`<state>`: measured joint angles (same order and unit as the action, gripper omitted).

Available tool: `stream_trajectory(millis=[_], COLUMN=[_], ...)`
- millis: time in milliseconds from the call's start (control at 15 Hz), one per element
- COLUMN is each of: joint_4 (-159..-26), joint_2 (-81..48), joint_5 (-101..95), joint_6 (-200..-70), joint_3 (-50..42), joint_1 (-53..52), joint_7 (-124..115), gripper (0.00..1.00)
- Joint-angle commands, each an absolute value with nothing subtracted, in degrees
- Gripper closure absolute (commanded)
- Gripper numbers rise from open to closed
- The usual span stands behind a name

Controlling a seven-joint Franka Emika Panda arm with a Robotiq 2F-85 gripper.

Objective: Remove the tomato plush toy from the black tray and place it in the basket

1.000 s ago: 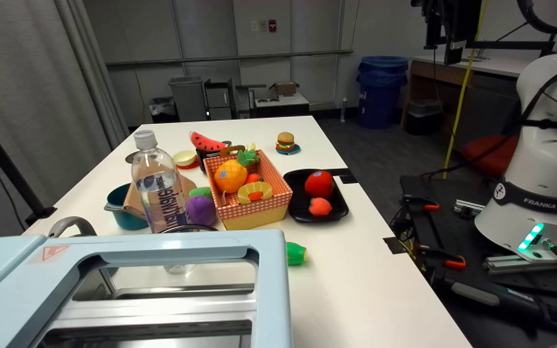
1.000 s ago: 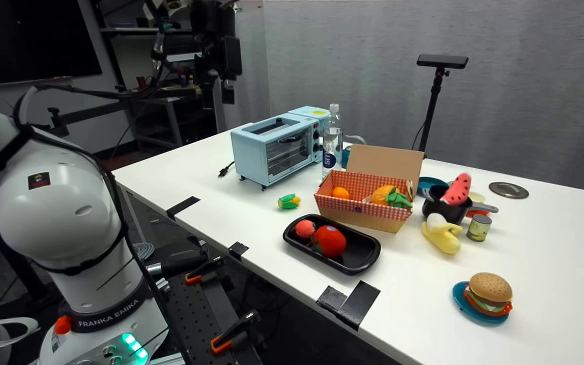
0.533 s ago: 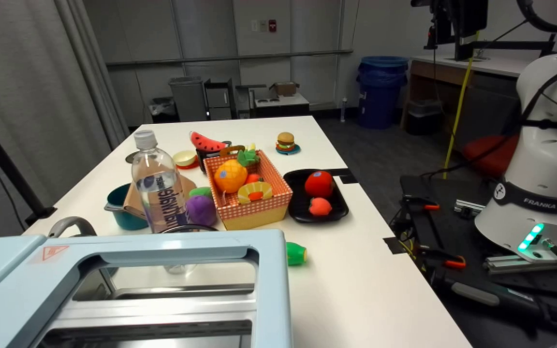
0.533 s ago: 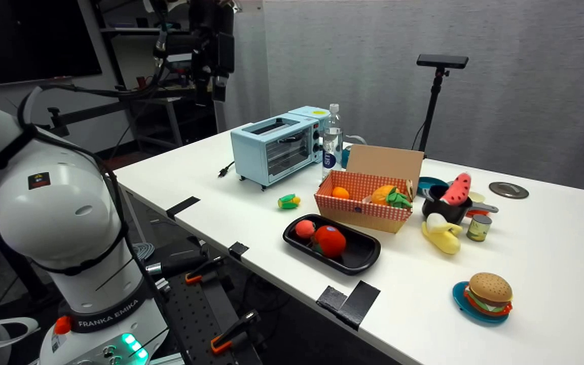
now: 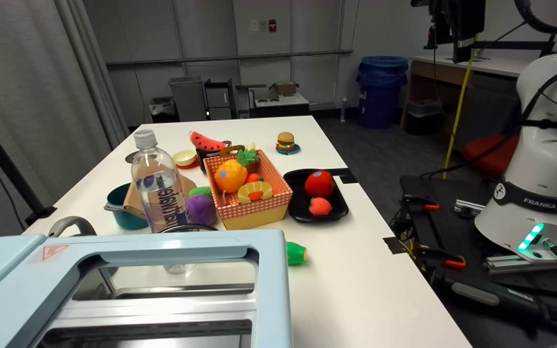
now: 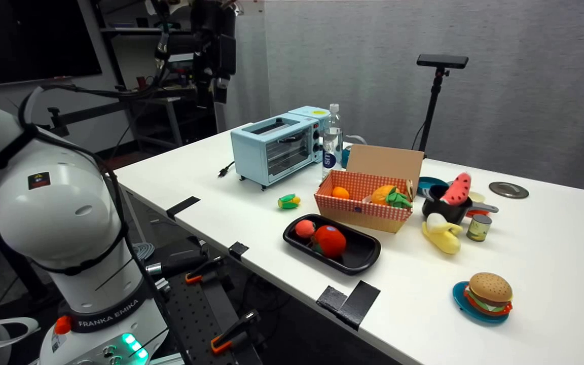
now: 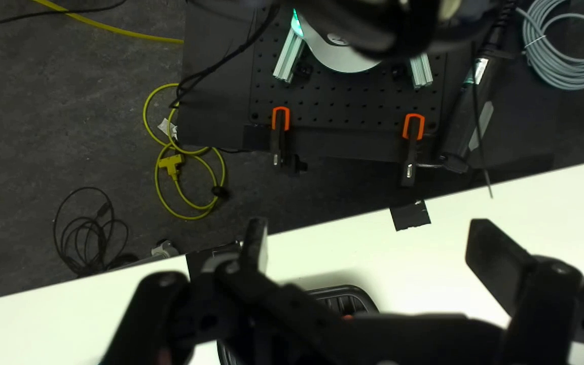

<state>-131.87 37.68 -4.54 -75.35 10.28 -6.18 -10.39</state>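
Evidently nothing is gripped yet: the 2 fingers point(image 7: 497, 264) are spread wide apart, presumably so that a round, plump body can be straddled. The tomato plush toy point(image 6: 330, 242) is cradled in the black tray point(image 6: 360, 253), where rolling is likely checked by the low rim; a smaller red toy point(image 6: 304, 228) is set just beside it — easily nudged during the grasp. The basket point(image 6: 360, 218) is stood next to the tray on the bench point(image 6: 550, 253), so a short carry should suffice.

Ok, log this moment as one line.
round red tomato plush toy: in low-rimmed black tray | red-checked tan rectangular basket: beside tray | black fingers: open, empty | transfer: not yet done
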Motion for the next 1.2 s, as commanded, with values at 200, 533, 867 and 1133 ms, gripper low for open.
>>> stream_trajectory(millis=[200, 533, 867, 1133], joint_4=[-131.4, -132.1, -133.7, -143.6], joint_2=[37.2, 37.7, 38.8, 31.4], joint_5=[-8.4, -9.8, -12.3, -15.5], joint_6=[-74.2, -75.7, -79.9, -101.7], joint_3=[11.2, 11.4, 11.0, 9.3], joint_1=[-6.3, -6.5, -7.4, -5.9], joint_7=[-9.8, -10.4, -8.2, -8.9], gripper=[0.00, 0.00, 0.00, 0.00])
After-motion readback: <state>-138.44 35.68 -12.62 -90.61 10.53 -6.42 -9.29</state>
